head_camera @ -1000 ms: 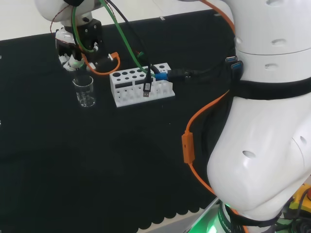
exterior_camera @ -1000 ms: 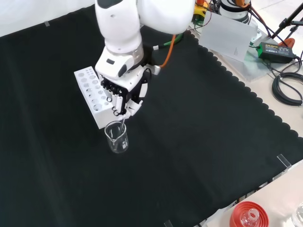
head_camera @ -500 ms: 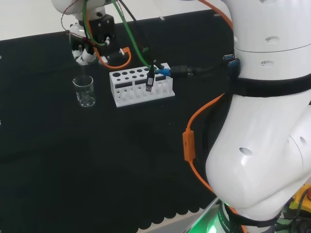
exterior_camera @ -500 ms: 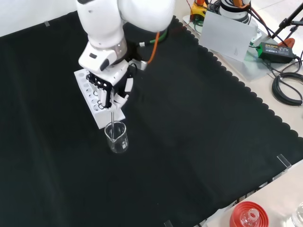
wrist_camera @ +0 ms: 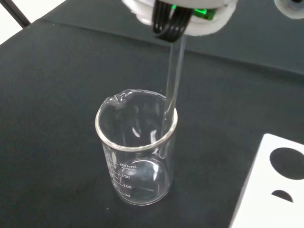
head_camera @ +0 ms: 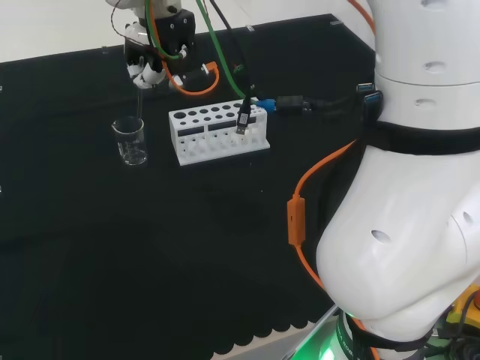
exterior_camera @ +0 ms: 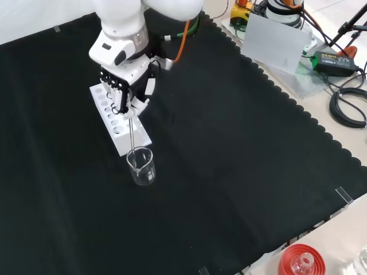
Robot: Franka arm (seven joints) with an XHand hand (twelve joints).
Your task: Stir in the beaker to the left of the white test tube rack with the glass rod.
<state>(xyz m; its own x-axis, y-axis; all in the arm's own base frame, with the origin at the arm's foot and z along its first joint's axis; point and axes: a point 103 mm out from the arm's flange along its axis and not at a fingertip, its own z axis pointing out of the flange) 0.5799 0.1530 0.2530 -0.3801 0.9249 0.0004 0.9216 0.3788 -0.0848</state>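
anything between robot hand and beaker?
Just the glass rod, running from the robot hand down into the beaker; front view.

Your clear beaker [exterior_camera: 141, 166] stands upright beside the white rack [exterior_camera: 119, 121] (spout visible), glass rod [wrist_camera: 173, 85] dipping inside its rim.

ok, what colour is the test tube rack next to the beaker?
White, with dark round holes on top. The test tube rack shows best in the head view, right of the beaker.
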